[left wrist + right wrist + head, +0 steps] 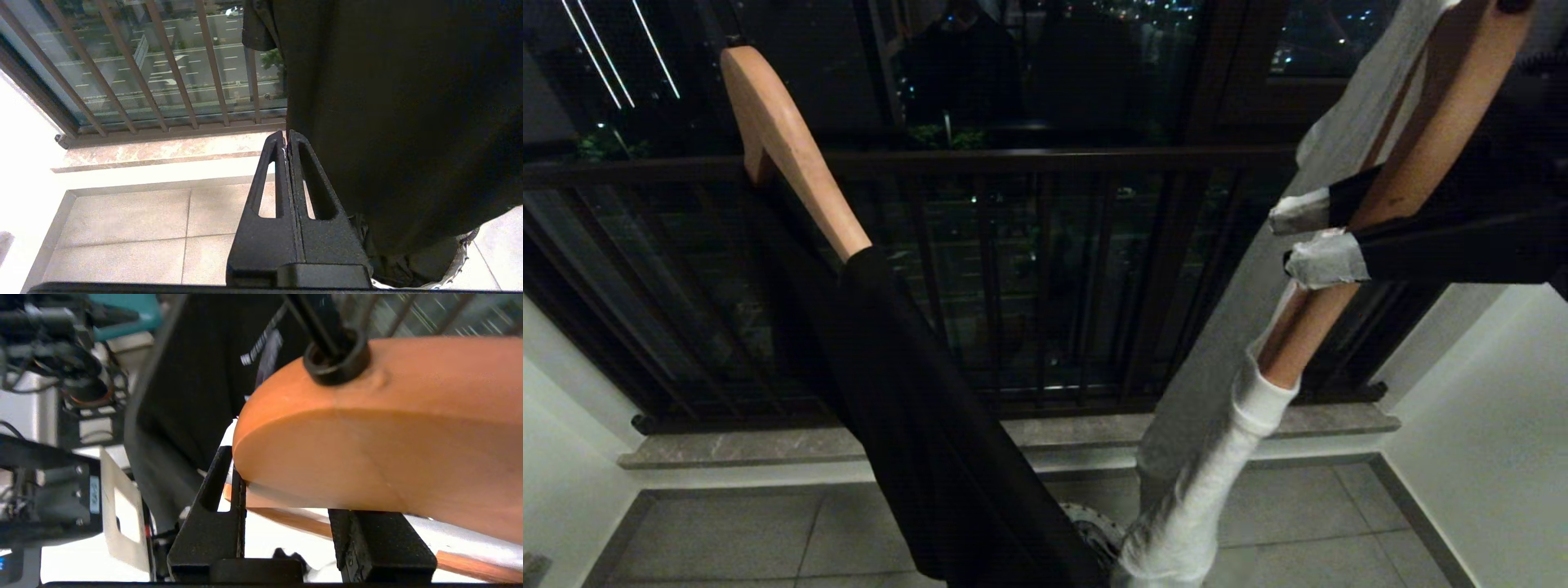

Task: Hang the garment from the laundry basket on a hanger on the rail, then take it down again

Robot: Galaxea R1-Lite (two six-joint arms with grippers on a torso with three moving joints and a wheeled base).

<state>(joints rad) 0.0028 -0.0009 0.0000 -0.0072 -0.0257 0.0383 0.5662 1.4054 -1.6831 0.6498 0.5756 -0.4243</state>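
right gripper point(1319, 237): my jaws clamped across the wooden hanger point(1421, 155) | garment point(1217, 482): white, draped on it, trailing down toward the floor | axis: hanger steeply tilted, hook end up | left gripper point(287, 141): pressed together, empty, low beside black cloth point(400, 122)

The pale grey garment point(1217, 343) hangs draped over a tilted wooden hanger point(1421, 139), one white sleeve point(1209, 490) trailing downward to the ribbed rim of the laundry basket point(1094, 527) on the floor.
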